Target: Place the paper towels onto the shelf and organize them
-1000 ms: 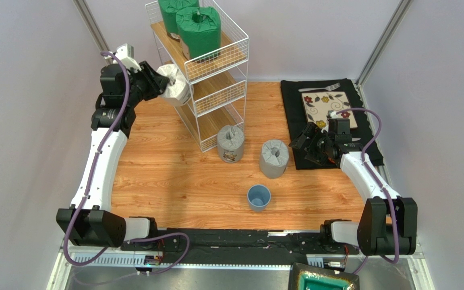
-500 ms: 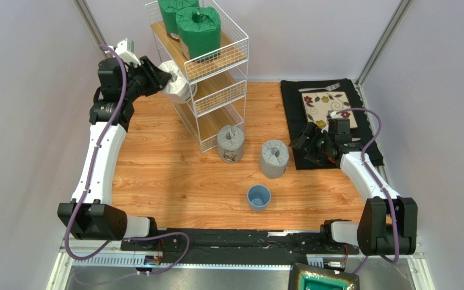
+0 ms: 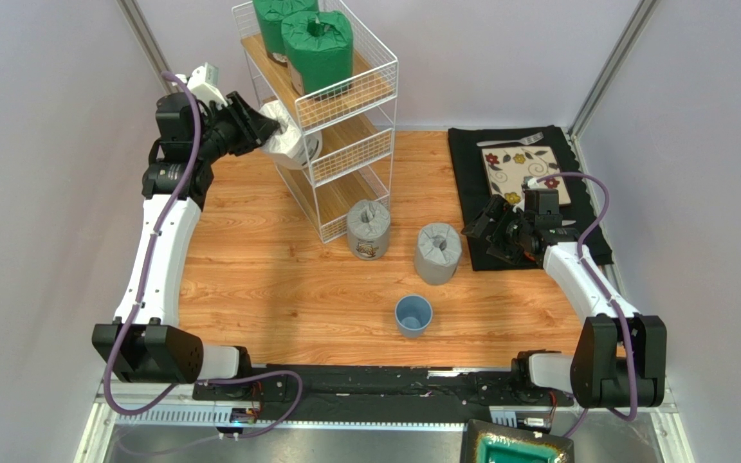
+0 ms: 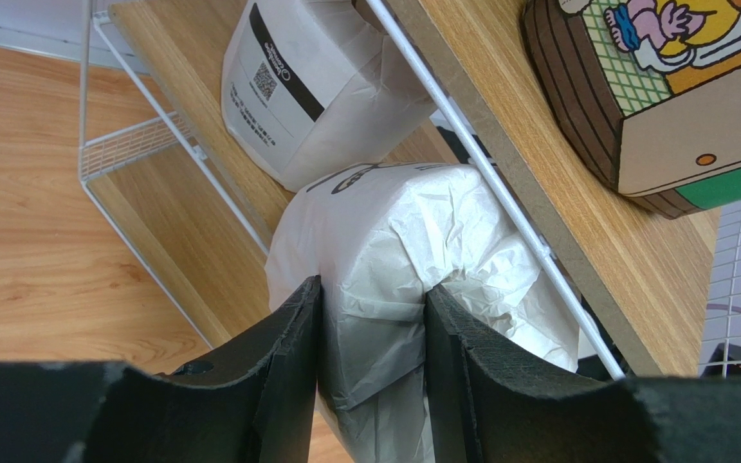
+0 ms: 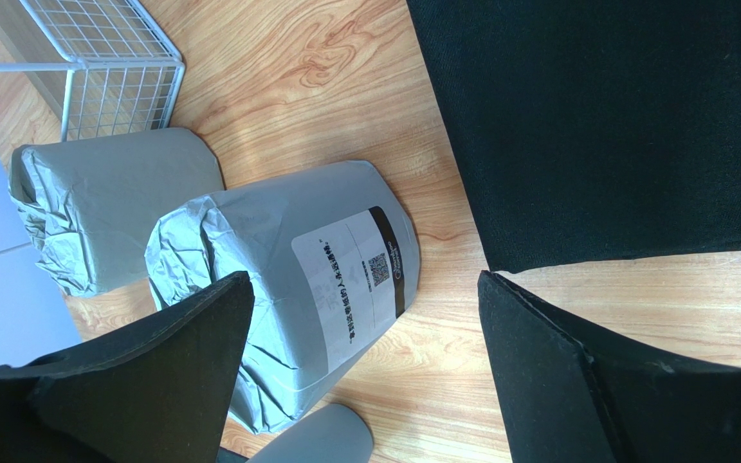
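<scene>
- The left end effector (image 4: pixel 372 299) is closed most of the way on the gathered top of a white roll (image 4: pixel 423 241), and its fingers (image 4: pixel 299 338) press into the wrapper on both sides.
- Over the last second, this end effector has nudged the roll slightly further into the open side of the middle tier.
- Ahead of its fingertips, the roll now sits under the top plank. It is just beside a second white roll (image 4: pixel 297 87) already on that tier.
- Whether the held roll is resting on the plank cannot be told.
- The two green rolls (image 3: pixel 318 48) sit on the tier above the end effector.
- The right end effector (image 5: pixel 363 287) has not moved. Its jaws are spread wide and hold nothing, and a grey roll (image 5: pixel 287 289) stands on the surface (image 3: pixel 278 280) to the left of its fingers, with the other grey roll (image 5: pixel 104 207) beyond it.
- Judging from this, the fourth roll is nearly placed. What remains is to let it go and shelve the two grey rolls.
</scene>
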